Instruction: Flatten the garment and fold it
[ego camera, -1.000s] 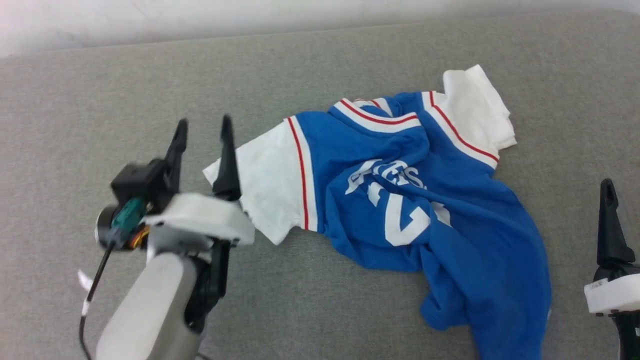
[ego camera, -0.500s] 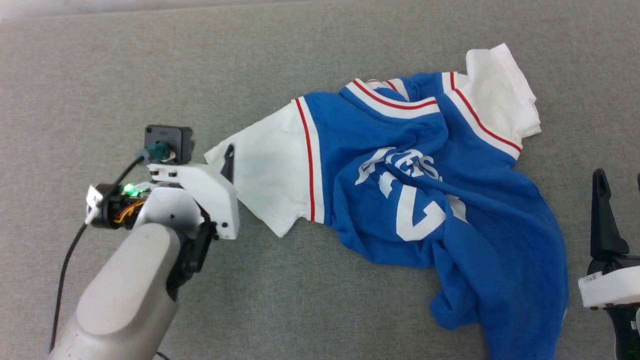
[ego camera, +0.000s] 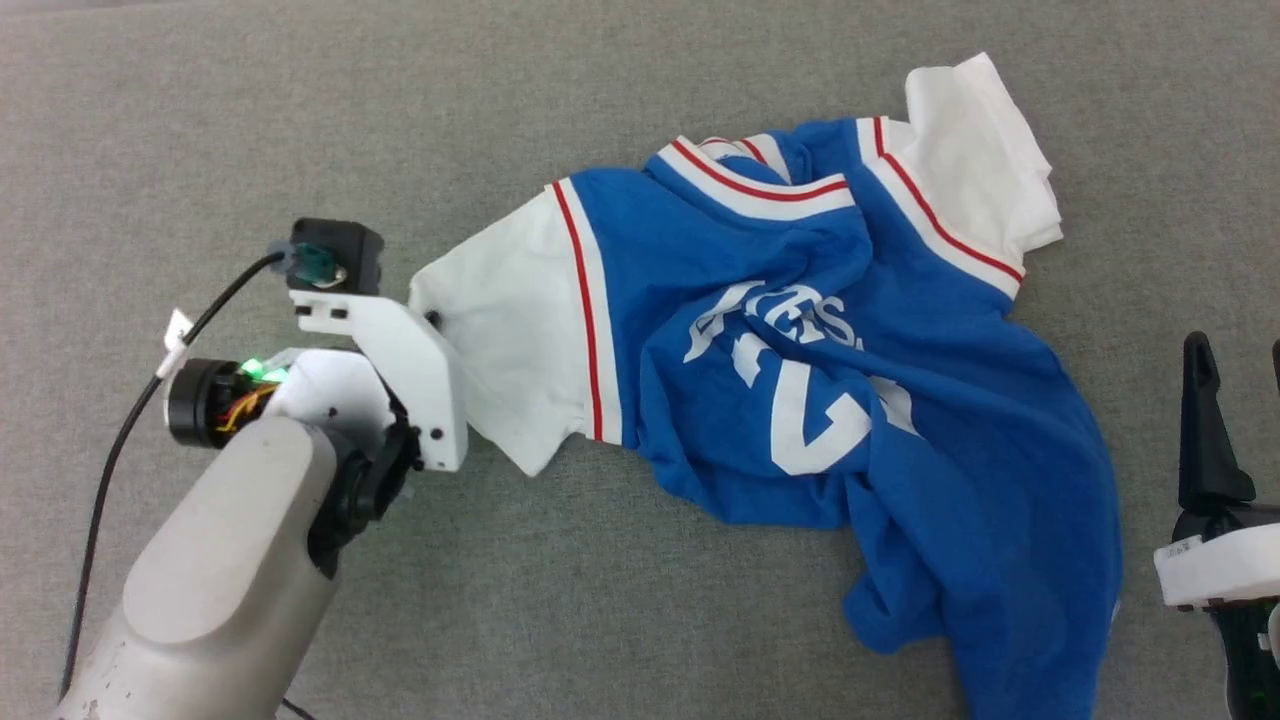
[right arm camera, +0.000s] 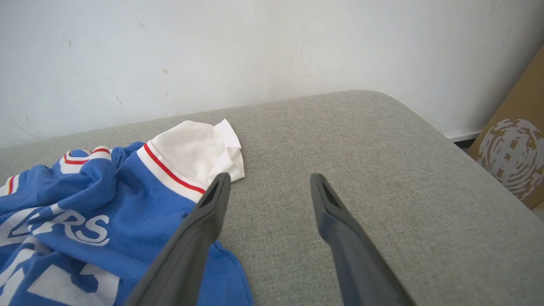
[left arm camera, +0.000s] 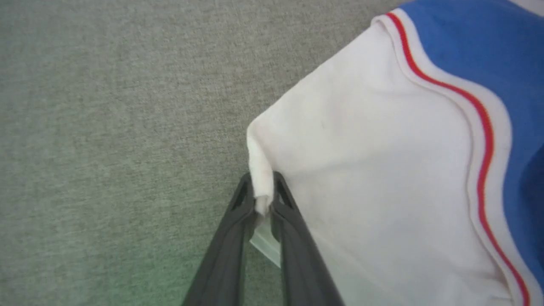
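**Left gripper closed on the sleeve corner**

A second before, the left gripper (left arm camera: pixel 263 190) had stood beside the shirt (ego camera: pixel 800 330) with its fingers spread wide and pointing up the head view. By this moment the wrist had tipped over and the fingers had drawn in on the outer corner of the left sleeve (ego camera: pixel 500 330). In the left wrist view a rolled edge of white cloth sat pinched between the two dark fingertips, so the gripper was narrow and holding the shirt by that corner. The head camera had also shifted, so the shirt's slightly changed place in that view was not clearly a move of the cloth.

This looked like the first hold of the flattening step. With one corner secured, the sleeve could probably be drawn out to the left to take up the slack.

The shirt lay crumpled on the grey cushion (ego camera: pixel 300 120), print side up. Its blue body was bunched in folds running toward the near right, and its other sleeve (ego camera: pixel 975 150) was doubled over at the far right.

The right gripper (right arm camera: pixel 270 180) hung with its fingers wide apart and empty, just beside the shirt's near right edge, the doubled sleeve beyond its tips.
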You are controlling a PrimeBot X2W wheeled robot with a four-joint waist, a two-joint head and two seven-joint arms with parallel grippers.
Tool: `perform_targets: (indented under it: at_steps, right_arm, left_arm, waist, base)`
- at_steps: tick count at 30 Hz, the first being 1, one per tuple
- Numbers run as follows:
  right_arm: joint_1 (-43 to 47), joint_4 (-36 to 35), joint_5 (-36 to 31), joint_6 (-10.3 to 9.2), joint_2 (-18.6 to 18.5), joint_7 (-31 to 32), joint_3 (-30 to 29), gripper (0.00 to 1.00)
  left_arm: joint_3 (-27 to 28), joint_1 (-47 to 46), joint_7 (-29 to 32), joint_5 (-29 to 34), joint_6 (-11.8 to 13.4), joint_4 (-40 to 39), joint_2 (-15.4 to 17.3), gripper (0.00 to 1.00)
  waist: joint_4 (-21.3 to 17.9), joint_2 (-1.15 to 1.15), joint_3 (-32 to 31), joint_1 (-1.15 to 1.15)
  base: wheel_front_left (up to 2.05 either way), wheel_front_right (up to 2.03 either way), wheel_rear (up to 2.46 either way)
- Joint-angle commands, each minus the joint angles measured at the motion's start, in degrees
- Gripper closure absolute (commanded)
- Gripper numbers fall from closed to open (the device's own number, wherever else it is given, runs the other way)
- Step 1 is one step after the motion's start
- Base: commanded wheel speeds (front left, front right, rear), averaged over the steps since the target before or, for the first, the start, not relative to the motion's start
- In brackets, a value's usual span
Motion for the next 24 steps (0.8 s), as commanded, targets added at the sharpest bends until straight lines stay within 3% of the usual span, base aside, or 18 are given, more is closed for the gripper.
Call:
perform_targets:
  at_steps: [1, 7, 12, 19, 24]
  right_arm:
    - [-0.83, 0.06, 0.02, -0.05, 0.15, -0.36, -0.22, 0.00]
    - [-0.70, 0.30, -0.34, -0.05, 0.15, -0.21, -0.17, 0.00]
    - [-0.14, 0.49, -0.46, -0.05, 0.15, -0.10, 0.24, 0.00]
    - [1.09, 0.67, -0.39, -0.05, 0.15, 0.01, -0.17, 0.00]
    - [2.37, 0.95, 0.05, -0.05, 0.15, -0.01, -0.98, 0.00]
  left_arm:
    - [-1.78, 2.25, 2.24, -1.31, -1.01, 1.00, -0.41, 1.00]
    - [-0.68, 3.50, -0.58, -1.47, 0.01, 0.99, -0.56, 1.00]
    - [2.44, 4.64, -9.44, -2.33, 0.68, -0.26, -2.91, 1.00]
    - [9.50, 12.40, -19.73, -8.73, 1.84, -9.26, -7.46, 1.00]
    - [15.72, 24.90, -23.92, -11.81, 5.87, -18.10, -7.22, 1.00]
  waist:
    - [0.13, 0.00, -0.27, 0.00]
    - [0.59, 0.00, -1.45, 0.00]
    - [0.95, 0.00, -3.06, 0.00]
    - [1.54, 0.00, -5.75, 0.00]
    - [2.73, 0.00, -7.42, 0.00]
  base:
    - [0.00, 0.00, 0.00]
    - [0.00, 0.00, 0.00]
    - [0.00, 0.00, 0.00]
    - [0.00, 0.00, 0.00]
    - [0.00, 0.00, 0.00]
